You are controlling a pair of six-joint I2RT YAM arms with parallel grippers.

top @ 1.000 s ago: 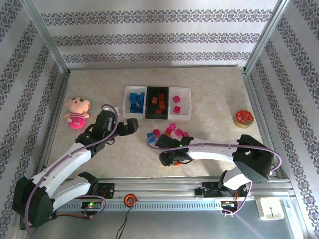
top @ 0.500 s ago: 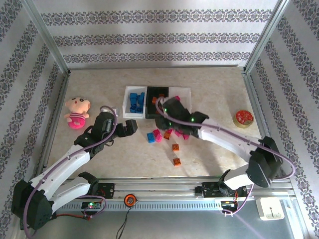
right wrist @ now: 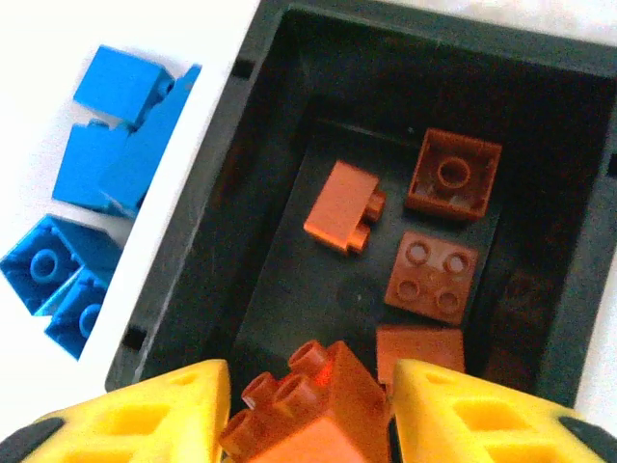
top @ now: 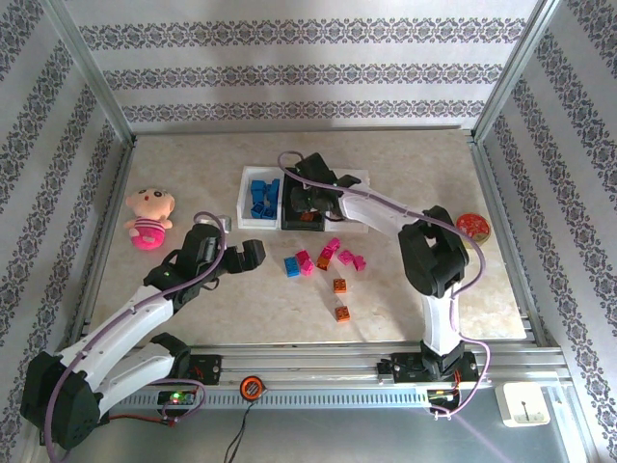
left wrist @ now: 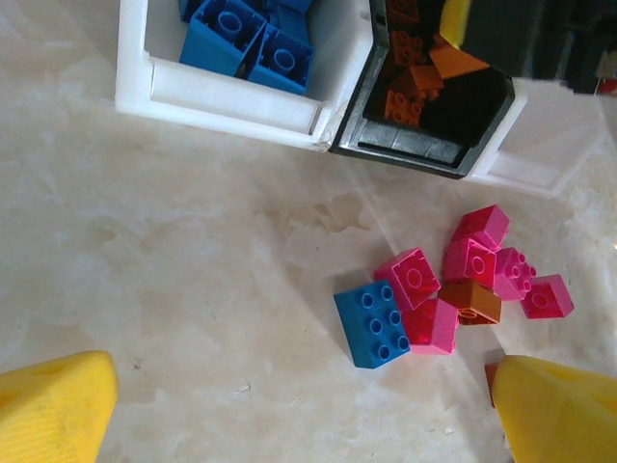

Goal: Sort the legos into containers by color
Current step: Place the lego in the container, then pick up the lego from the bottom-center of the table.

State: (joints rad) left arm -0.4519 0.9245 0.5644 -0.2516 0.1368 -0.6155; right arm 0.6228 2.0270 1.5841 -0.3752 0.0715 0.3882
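Note:
My right gripper [top: 307, 204] hangs over the black tray [top: 285, 218]; its jaws stand parted, and an orange lego [right wrist: 308, 410] sits tilted and loose between the yellow fingers [right wrist: 145, 415], above several orange legos [right wrist: 431, 276] on the tray floor [right wrist: 289, 251]. The white tray [top: 243, 198] left of it holds blue legos [right wrist: 116, 135]. The other white tray [top: 359, 176] stands on the right. On the table lie a blue lego [left wrist: 373, 323], several pink ones [left wrist: 413, 278] and orange ones [top: 339, 285]. My left gripper [left wrist: 308, 415] is open and holds nothing, just short of the blue lego.
A pink plush doll [top: 147, 217] lies at the left of the table. A red tape roll [top: 472, 227] sits at the right edge. Metal rails and patterned walls close the table in.
My right arm has swung from the front of the table up over the black tray with an orange lego, and its jaws have parted. The left gripper has drifted slightly.

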